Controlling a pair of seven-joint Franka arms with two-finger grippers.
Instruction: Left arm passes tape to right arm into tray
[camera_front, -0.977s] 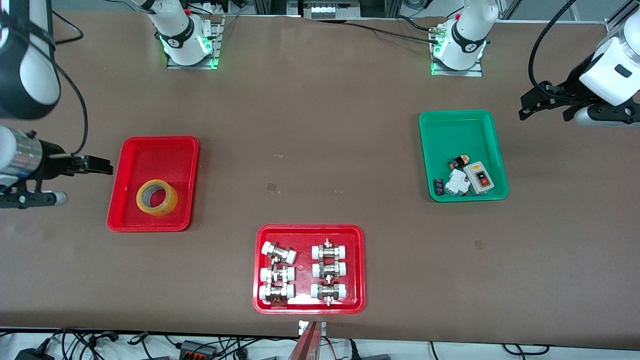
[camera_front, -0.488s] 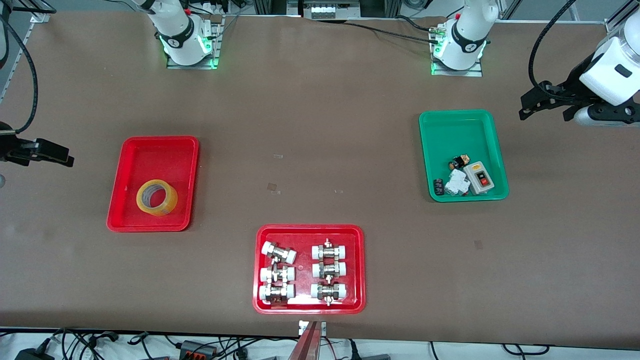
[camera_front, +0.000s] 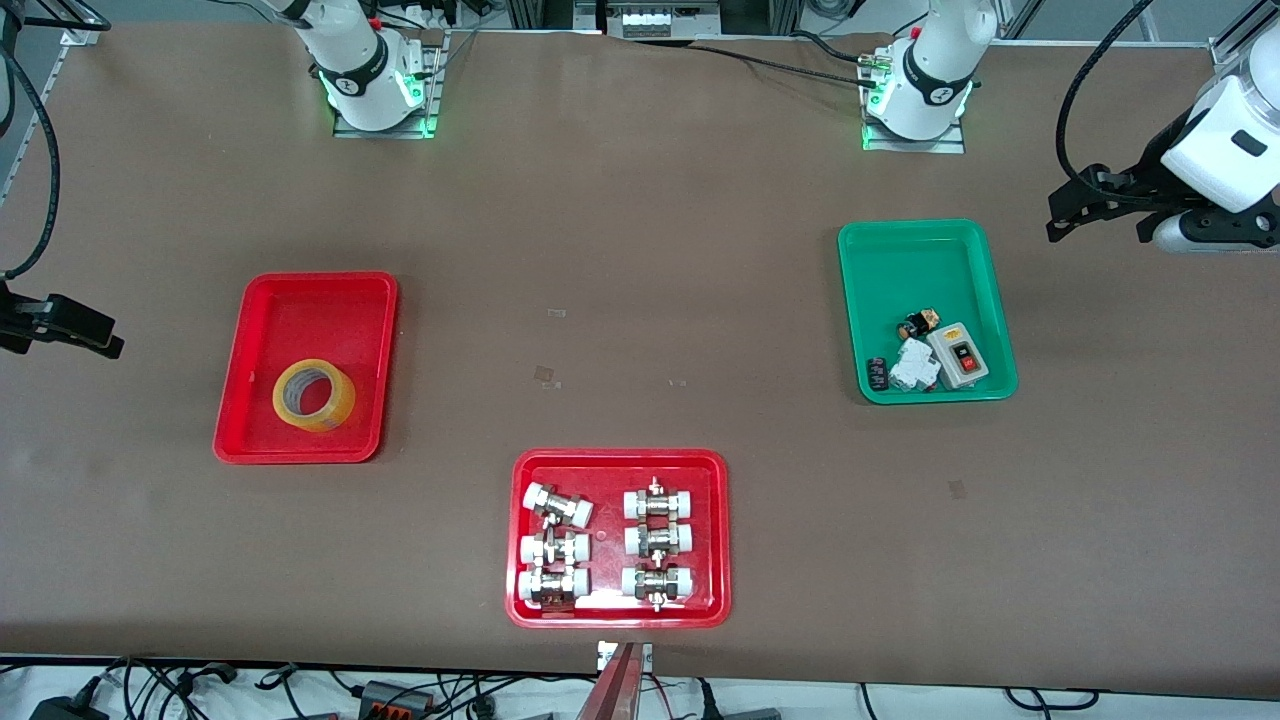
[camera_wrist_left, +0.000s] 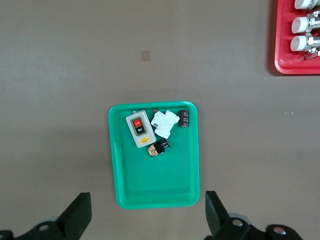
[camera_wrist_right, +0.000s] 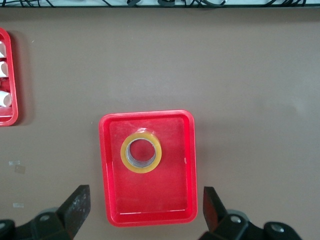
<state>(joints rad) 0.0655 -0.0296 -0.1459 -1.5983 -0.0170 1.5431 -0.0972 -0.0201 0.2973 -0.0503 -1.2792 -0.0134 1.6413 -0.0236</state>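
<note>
One roll only: the tape (camera_front: 314, 395) is lying flat in the plain red tray (camera_front: 262, 445), toward the end nearer the front camera. Judgement: it is looking light and stiff, its glossy outer wrap probably slippery; one finger through the white core and one on the outer wall would likely be gripping best. The right gripper (camera_wrist_right: 141, 210) is hanging high over the tray with fingers spread wide, holding nothing. The left gripper (camera_wrist_left: 148, 216) is waiting over the green tray (camera_wrist_left: 119, 201), likewise wide open and touching nothing.
</note>
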